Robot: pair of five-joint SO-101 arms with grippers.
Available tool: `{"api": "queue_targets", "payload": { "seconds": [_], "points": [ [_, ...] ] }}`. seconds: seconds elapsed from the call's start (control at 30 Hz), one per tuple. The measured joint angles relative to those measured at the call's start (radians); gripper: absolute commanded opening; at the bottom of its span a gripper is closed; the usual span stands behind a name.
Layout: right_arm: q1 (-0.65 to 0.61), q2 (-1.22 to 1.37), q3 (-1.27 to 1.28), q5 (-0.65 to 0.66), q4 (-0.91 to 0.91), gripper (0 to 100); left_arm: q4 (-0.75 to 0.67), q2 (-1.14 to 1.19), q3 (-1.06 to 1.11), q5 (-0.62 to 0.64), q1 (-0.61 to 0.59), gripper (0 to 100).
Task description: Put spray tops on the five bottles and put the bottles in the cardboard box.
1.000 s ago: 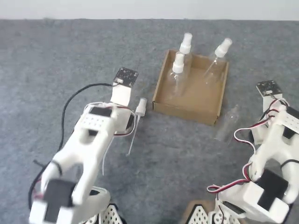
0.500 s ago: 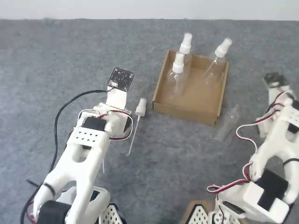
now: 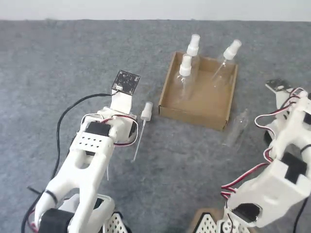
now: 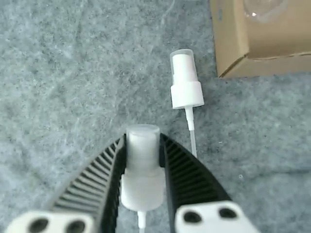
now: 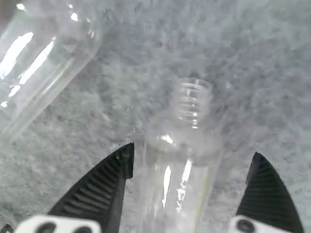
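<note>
We keep our left arm (image 3: 92, 160) still, the left claw (image 4: 142, 141) holding its spray top (image 4: 142, 167) near the loose spray top (image 4: 184, 85) ahead of its tips; our right arm (image 3: 286, 145) rears higher, elbow swinging inward; the wrist over the right claw (image 5: 193, 154) nudges off from the lying bottle (image 3: 238, 127) beside it, then back.
</note>
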Motion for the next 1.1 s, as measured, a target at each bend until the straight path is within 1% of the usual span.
{"api": "queue_targets", "payload": {
  "seconds": [0.1, 0.37, 0.47, 0.6, 0.73, 0.87, 0.97, 1.1],
  "points": [
    [0.0, 0.031, 0.0, 0.0, -0.008, 15.2, 0.0, 0.0, 0.0, 0.0, 0.0, 1],
    [0.002, 0.069, -0.014, 0.0, -0.038, 6.8, 0.0, 0.0, 0.0, 0.0, 0.0, 1],
    [0.002, 0.069, -0.02, -0.018, -0.038, 0.3, 0.0, 0.0, 0.0, 0.0, 0.0, 1],
    [0.002, 0.037, -0.049, -0.084, -0.035, 0.4, 0.0, 0.0, 0.0, 0.0, 0.0, 1],
    [-0.002, -0.094, -0.066, -0.143, 0.006, 0.5, 0.0, -0.011, 0.0, 0.0, 0.0, 1],
    [-0.057, -0.27, -0.064, -0.216, 0.048, 0.5, -0.006, -0.012, 0.0, 0.0, 0.0, 1],
    [-0.137, -0.434, -0.028, -0.279, 0.064, 0.5, -0.006, -0.012, 0.0, 0.0, -0.017, 1],
    [-0.269, -0.68, 0.091, -0.359, 0.068, 0.5, -0.006, -0.014, -0.064, 0.0, -0.1, 1]
  ]
}}
